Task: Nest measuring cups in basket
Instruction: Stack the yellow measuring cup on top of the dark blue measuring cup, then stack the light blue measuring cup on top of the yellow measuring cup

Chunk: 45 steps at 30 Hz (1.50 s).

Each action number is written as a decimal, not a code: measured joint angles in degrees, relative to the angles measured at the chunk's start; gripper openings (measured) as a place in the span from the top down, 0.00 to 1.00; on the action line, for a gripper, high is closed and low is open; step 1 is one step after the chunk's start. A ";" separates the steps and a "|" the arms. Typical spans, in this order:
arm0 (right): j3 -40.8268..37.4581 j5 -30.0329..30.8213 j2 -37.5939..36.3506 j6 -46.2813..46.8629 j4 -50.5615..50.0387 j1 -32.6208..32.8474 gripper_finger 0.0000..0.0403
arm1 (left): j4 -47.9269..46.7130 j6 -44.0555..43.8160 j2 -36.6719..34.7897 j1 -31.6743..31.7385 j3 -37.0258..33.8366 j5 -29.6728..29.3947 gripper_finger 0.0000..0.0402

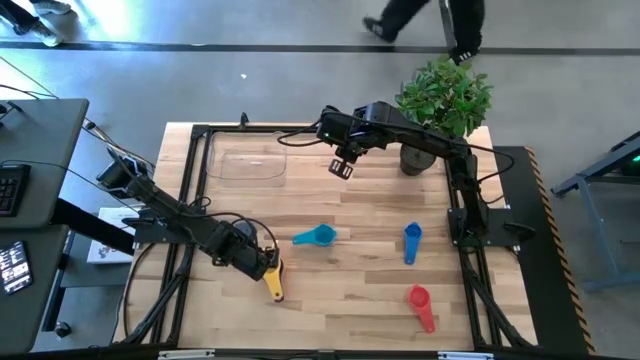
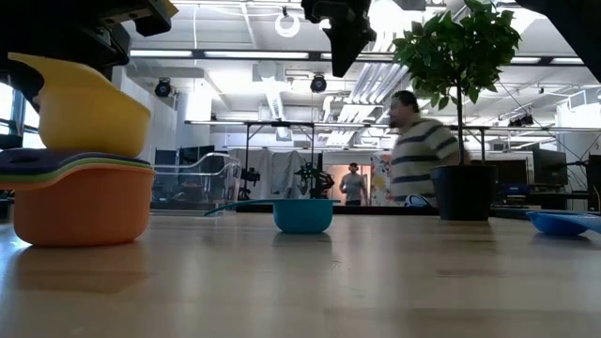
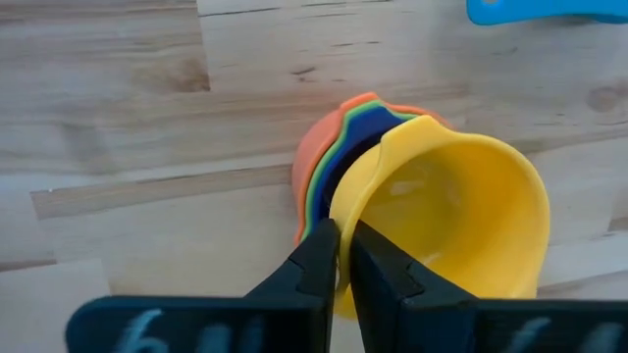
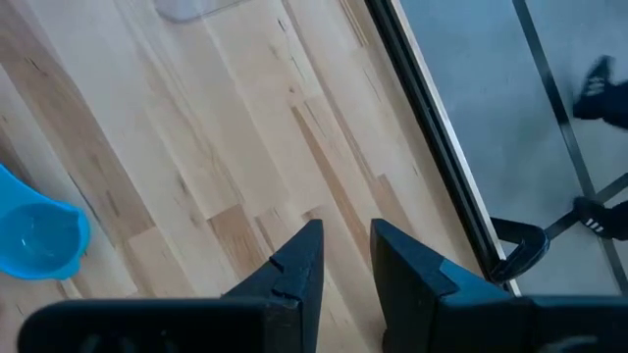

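Observation:
My left gripper [image 3: 343,257] is shut on the yellow measuring cup [image 3: 451,221] near the table's near-left part [image 1: 262,262]. That cup sits tilted on a nested stack of orange [image 2: 84,211], green and purple cups [image 2: 66,161]. The light blue cup [image 1: 316,236], dark blue cup [image 1: 412,242] and red cup [image 1: 421,305] lie apart on the wood. The clear basket [image 1: 245,160] stands at the far left. My right gripper [image 1: 341,165] hovers open and empty above the table, right of the basket. My left gripper pinches the yellow cup's wall at its rim [image 3: 343,201], one finger inside the bowl and one outside, coming slanting from above and the table's left. The cup is tilted, and its underside rests in the top of the stack [image 3: 329,162]. Its handle [image 1: 276,290] points toward the near edge.
A potted plant [image 1: 418,158] stands at the far right, close behind my right arm. A black frame rail [image 4: 432,137] edges the table. The wood between the loose cups and in front of the basket is bare. People walk in the room beyond [image 2: 418,150].

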 joint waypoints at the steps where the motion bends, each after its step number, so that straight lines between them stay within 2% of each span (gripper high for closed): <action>1: 0.00 0.00 0.00 0.00 0.00 0.00 0.80 | 0.02 -0.21 0.00 0.00 0.00 0.08 0.94; 19: 0.00 -0.02 0.00 -1.05 -0.02 0.00 0.80 | 0.48 0.27 -0.02 0.00 0.00 0.54 0.82; 22: 0.00 -0.32 0.00 -1.05 -0.35 0.00 0.80 | 0.44 2.45 -0.02 0.00 0.00 -0.01 0.82; 26: 0.00 -3.41 0.00 -0.90 -1.07 0.03 0.80 | 0.46 5.28 -0.05 -0.05 0.01 -1.41 0.83; 30: 0.00 -9.09 0.00 0.47 -1.07 0.07 0.80 | 0.48 8.21 -1.09 -0.11 -0.02 -1.42 0.84; 34: 0.00 -13.02 -0.01 3.64 -1.07 0.56 0.80 | -0.83 12.56 -3.70 -0.11 -0.02 -1.62 0.84; 45: -0.02 -13.42 -2.36 17.42 -1.07 6.95 0.80 | -7.48 25.59 -15.03 -0.11 -0.02 -7.48 0.83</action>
